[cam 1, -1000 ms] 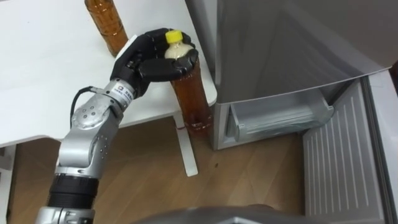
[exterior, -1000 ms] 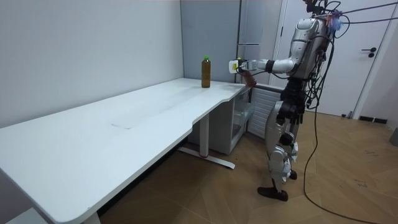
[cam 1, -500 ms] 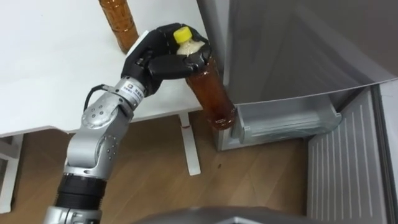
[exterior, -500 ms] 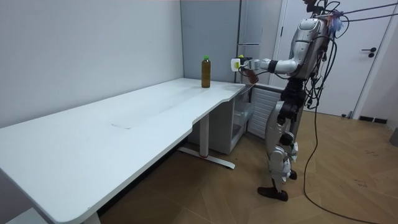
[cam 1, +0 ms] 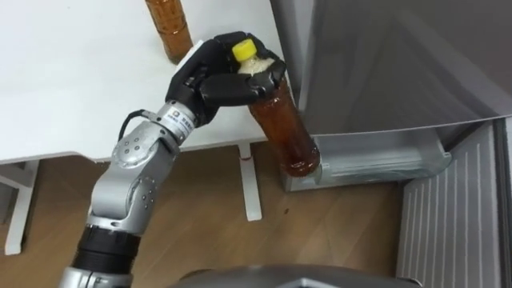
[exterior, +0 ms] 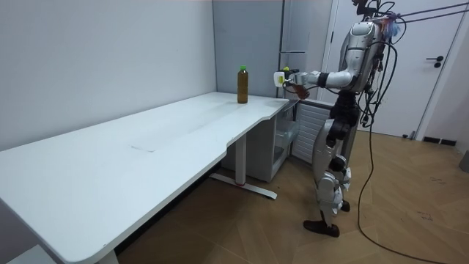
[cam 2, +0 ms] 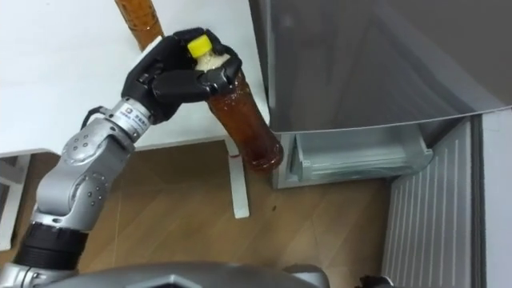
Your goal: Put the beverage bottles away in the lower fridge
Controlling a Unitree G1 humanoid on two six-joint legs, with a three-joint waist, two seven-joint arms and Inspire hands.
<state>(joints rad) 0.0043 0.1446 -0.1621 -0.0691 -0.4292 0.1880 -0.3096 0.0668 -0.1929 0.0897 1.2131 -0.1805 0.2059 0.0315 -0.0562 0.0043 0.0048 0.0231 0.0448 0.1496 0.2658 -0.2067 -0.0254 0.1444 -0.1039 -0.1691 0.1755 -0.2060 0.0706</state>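
**Item – held drink.** Amber tea bottle [cam 1: 282, 132] with yellow cap [cam 1: 244, 50], gripped at the neck by the left hand [cam 1: 210, 76], fingers and thumb curled tight round it. It hangs clear of the white table [cam 1: 72, 88], past the corner, tilted with its base towards the fridge [cam 1: 384, 64].

**Item – second drink.** Amber bottle [exterior: 242, 84] with a green cap, upright on the table near the far edge, untouched.

**Item – lower fridge.** Door [cam 1: 452, 216] swung open and a pale drawer [cam 1: 376, 160] exposed, near the held bottle's base in the eye view.

**Change noted.** A second ago the held bottle already leaned beside the table corner. Now it leans further over, and the room view shows the hand drawn a little back towards the robot's body – the eye views have shifted with it, the camera's own move.

**Meaning for the task.** Judged as the carry stage: the first drink is off the table but not yet in the compartment, which sits far below the hand, so lowering remains. The second drink waits.
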